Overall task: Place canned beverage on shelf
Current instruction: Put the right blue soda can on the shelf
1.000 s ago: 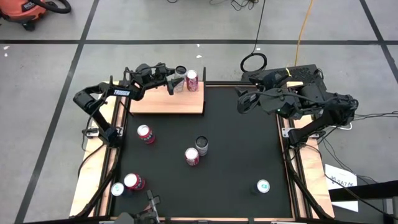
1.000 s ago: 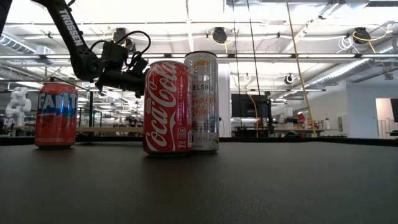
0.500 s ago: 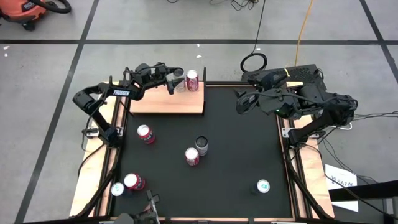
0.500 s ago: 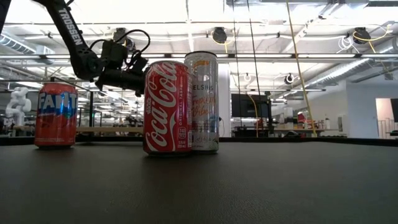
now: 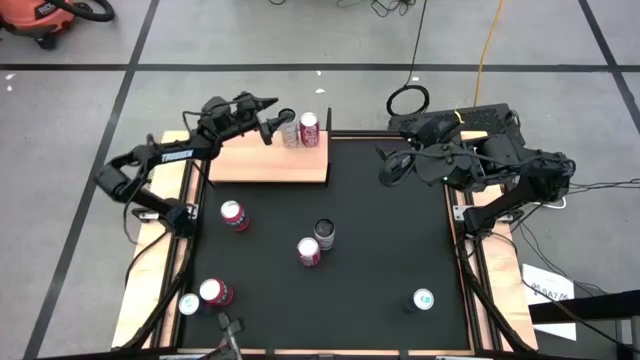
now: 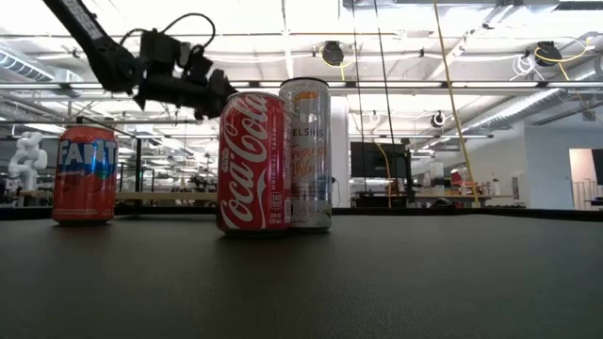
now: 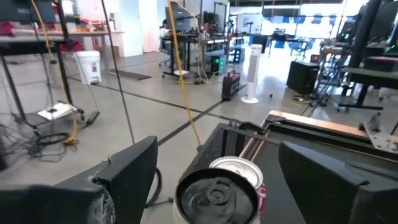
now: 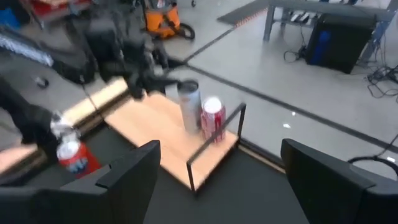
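The shelf [image 5: 262, 163] is a light wood slab with thin black posts at the table's far left. A silver can [image 5: 290, 129] and a red can [image 5: 309, 128] stand upright side by side on its far right corner. My left gripper [image 5: 272, 117] is open and hovers just above and left of the silver can; in the left wrist view its fingers stand wide on either side of the can's top [image 7: 216, 195] without touching it. My right gripper [image 5: 384, 166] is open and empty over the table's far right. Both cans also show in the right wrist view [image 8: 189, 104].
On the black mat stand a red can [image 5: 232, 214], a red and a dark can together at the centre [image 5: 309, 251], two cans at the near left corner [image 5: 213, 292] and a green-topped can [image 5: 423, 299] near right. The shelf's near half is bare wood.
My left gripper has risen off the silver can and drawn back a little toward the table's left, with the arm swinging outward. The silver can stays upright on the shelf beside the red can.
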{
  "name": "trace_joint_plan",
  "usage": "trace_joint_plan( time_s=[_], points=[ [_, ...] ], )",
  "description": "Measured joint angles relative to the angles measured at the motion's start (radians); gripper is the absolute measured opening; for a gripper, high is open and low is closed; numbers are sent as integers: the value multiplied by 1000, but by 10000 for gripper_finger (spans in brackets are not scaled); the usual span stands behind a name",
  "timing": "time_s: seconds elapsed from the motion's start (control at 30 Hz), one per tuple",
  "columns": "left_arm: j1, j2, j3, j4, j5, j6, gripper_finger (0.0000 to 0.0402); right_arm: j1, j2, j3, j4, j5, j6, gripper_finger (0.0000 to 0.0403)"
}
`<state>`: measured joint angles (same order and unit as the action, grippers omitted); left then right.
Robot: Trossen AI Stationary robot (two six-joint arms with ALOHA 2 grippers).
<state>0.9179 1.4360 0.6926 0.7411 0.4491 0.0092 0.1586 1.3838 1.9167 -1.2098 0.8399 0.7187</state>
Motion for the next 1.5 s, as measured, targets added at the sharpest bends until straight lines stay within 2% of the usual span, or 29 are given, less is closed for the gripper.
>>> trace_joint_plan(
  time_s=[0.17, 0.33, 0.5, 0.67, 0.77, 1.0, 1.1, 1.23, 1.4, 1.5],
  points=[
    [-21, -137, 0, -138, -57, 9, 334, -29, 0, -2, -144, -190, 28, 320],
    [-93, -283, 0, -272, -128, 37, 334, -34, -3, -74, -132, -334, 2, 320],
    [-239, -402, 5, -398, -238, 52, 334, -33, -6, -177, -126, -526, -21, 320],
    [-440, -438, 69, -555, -382, 51, 334, 8, -5, -283, -120, -675, -24, 320],
    [-559, -437, 94, -581, -453, -14, 334, 45, -5, -317, -130, -711, -9, 320],
    [-771, -431, 120, -575, -533, -260, 334, 190, -5, -342, -131, -789, 91, 320],
    [-859, -416, 121, -551, -559, -275, 334, 282, -5, -345, -154, -792, 139, 320],
    [-989, -354, 121, -447, -646, -291, 334, 417, -5, -345, -151, -783, 196, 320],
    [-1111, -224, 121, -277, -752, -255, 334, 581, -1, -346, -141, -690, 276, 320],
    [-1167, -137, 145, -191, -799, -236, 334, 655, -1, -376, -117, -648, 382, 320]
  ],
)
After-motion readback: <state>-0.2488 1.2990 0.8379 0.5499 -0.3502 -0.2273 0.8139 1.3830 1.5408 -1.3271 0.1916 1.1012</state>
